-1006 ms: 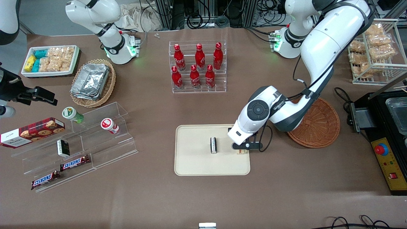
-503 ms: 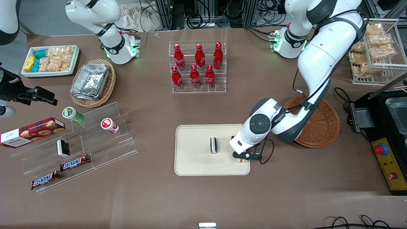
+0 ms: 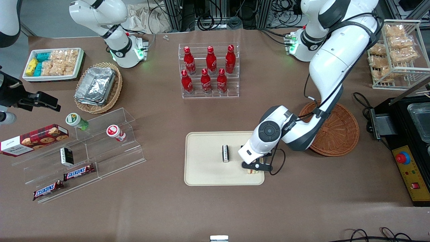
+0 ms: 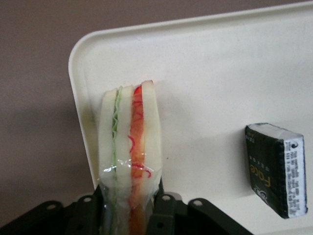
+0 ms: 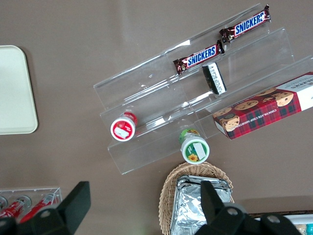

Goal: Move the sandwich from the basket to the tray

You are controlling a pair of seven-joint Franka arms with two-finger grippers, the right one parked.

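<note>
Front view | small black box (image 3: pixel 225 153) is lying on tray (image 3: pixel 208 171) | gripper (image 3: pixel 254 169) is pinching sandwich (image 3: pixel 252 171) upright over the tray's corner nearest the working arm | basket (image 3: pixel 339 134) is sitting beside the tray

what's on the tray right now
A small dark box stands on the tray. The gripper holds the sandwich over its corner; whether it touches down is hidden.
</note>
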